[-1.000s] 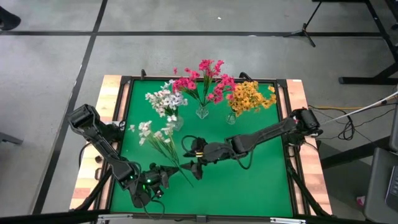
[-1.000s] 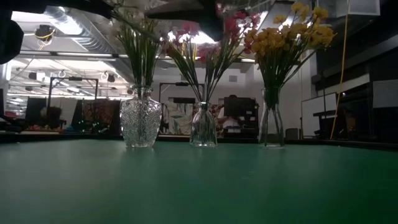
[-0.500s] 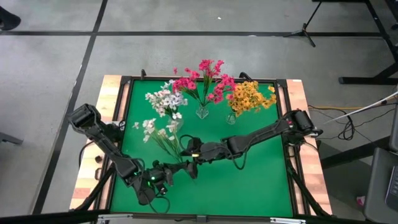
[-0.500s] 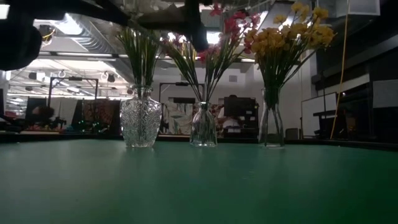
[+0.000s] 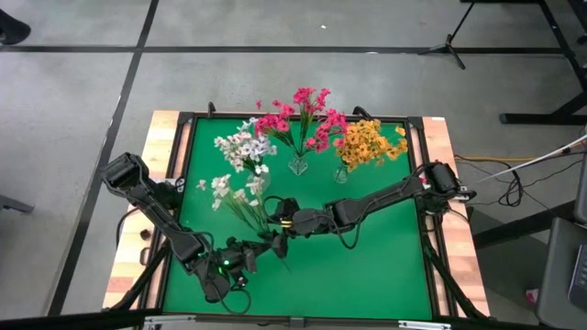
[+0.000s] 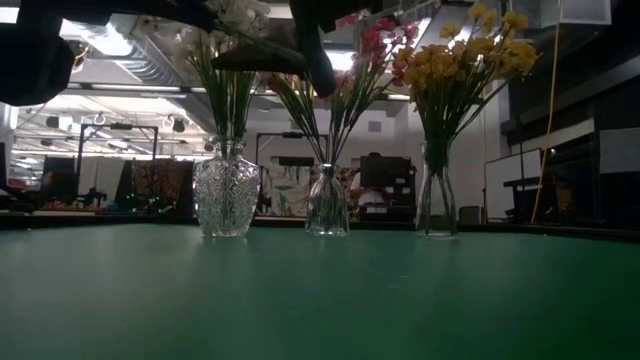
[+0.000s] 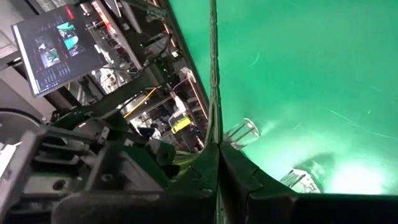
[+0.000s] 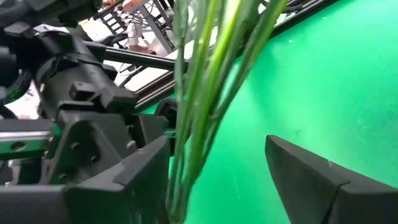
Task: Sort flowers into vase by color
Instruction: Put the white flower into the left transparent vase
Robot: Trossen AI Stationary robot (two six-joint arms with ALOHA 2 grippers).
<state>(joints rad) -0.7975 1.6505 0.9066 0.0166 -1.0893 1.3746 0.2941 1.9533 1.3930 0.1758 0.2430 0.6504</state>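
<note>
Now three vases hold sorted flowers; left pincer grips white sprig; right pincer wide.

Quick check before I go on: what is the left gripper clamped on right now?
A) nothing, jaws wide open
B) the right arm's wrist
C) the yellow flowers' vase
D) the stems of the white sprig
D: the left gripper is pinched shut on the white sprig, its green stems running out from between the fingers.

Green desk with wooden edges, grey floor with dark lines, stand legs beyond, cables at right, lit monitor, workshop room behind
</note>
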